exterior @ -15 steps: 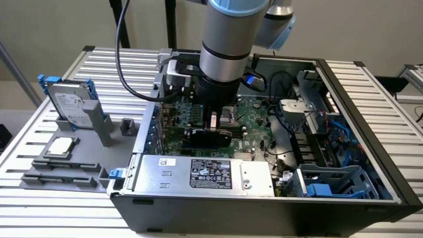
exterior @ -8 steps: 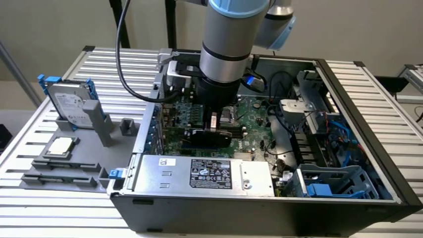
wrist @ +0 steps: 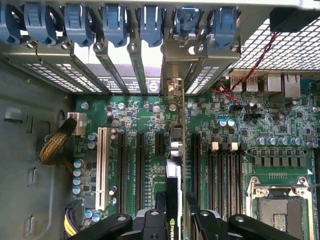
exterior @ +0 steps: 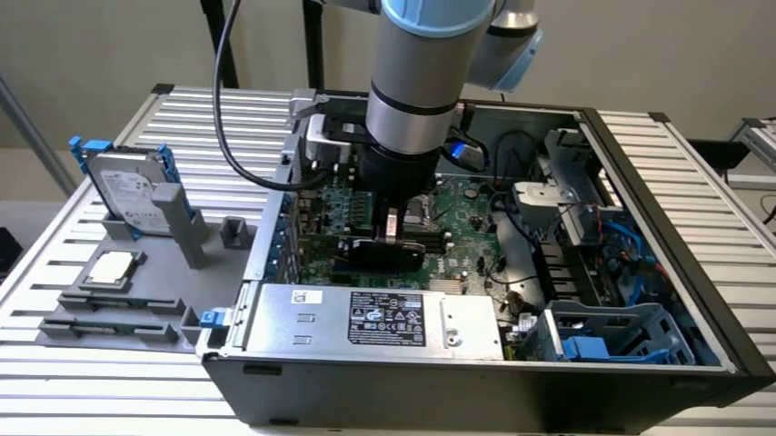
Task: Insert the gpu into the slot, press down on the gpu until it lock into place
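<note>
Hand (wrist: 175, 212) clenched on gpu (wrist: 173, 190), card upright on edge over motherboard (wrist: 150, 130) inside open case (exterior: 679, 300).

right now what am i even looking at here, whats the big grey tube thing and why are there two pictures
The grey tube is a robot arm. Its hand reaches down into an open computer case that lies on a slatted metal table.

One picture comes from a camera standing off to the side, looking at the whole scene. The other comes from a camera on the arm's wrist, looking straight down at the green motherboard.

The hand is shut on the gpu, a flat black card seen edge-on in the wrist picture. The card stands over the motherboard, among the long connector strips. Whether it is fully seated cannot be told.

On the table, at the exterior view's left, a grey holder carries a silver hard drive with blue rails and a small square chip.
</note>
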